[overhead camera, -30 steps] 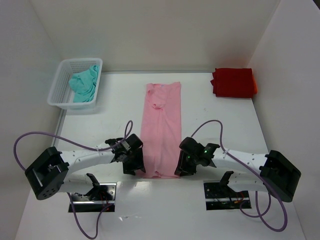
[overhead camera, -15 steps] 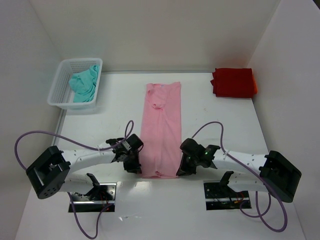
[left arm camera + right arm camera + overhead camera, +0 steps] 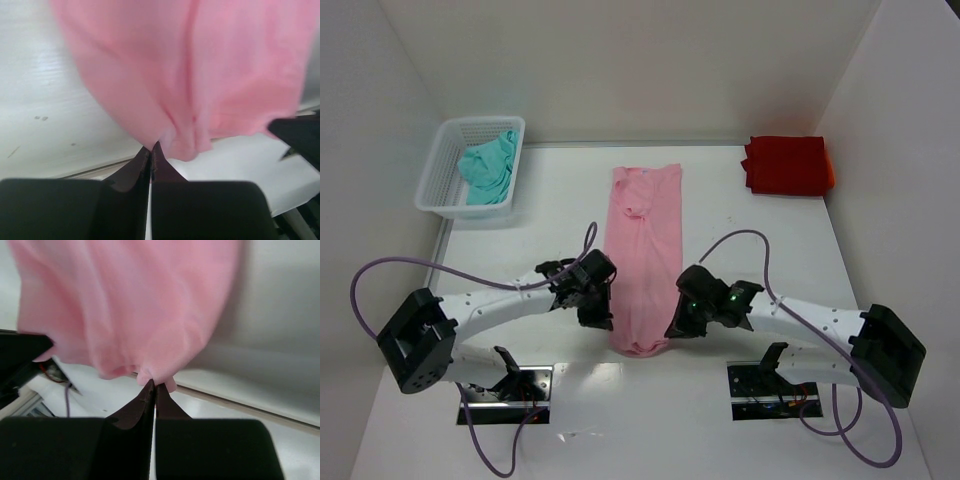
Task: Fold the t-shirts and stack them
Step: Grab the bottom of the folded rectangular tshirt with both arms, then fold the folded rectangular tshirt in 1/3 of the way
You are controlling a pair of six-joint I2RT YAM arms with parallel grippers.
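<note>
**Near hem of the pink t-shirt pinched by both grippers**

A long pink t-shirt [image 3: 645, 240] is laid lengthwise at the middle of the white table [image 3: 550, 215], with its collar at the far end. Its near hem is clamped at the left corner by the left gripper [image 3: 597, 315] and at the right corner by the right gripper [image 3: 677, 325]. Both pairs of jaws are closed tight on thin cloth. The hem appears raised and sags between the two grips.

For a clean fold, both corners are best carried toward the far end at equal height and pace and held spread apart, so that the hem is laid square.

A folded red t-shirt [image 3: 787, 165] is seen at the far right, well apart. A teal t-shirt [image 3: 488, 168] is heaped in a white mesh basket [image 3: 440, 195] at the far left. Nothing is seen in the fold's path, though a purple cable [image 3: 740, 240] loops near the cloth and could snag.
</note>
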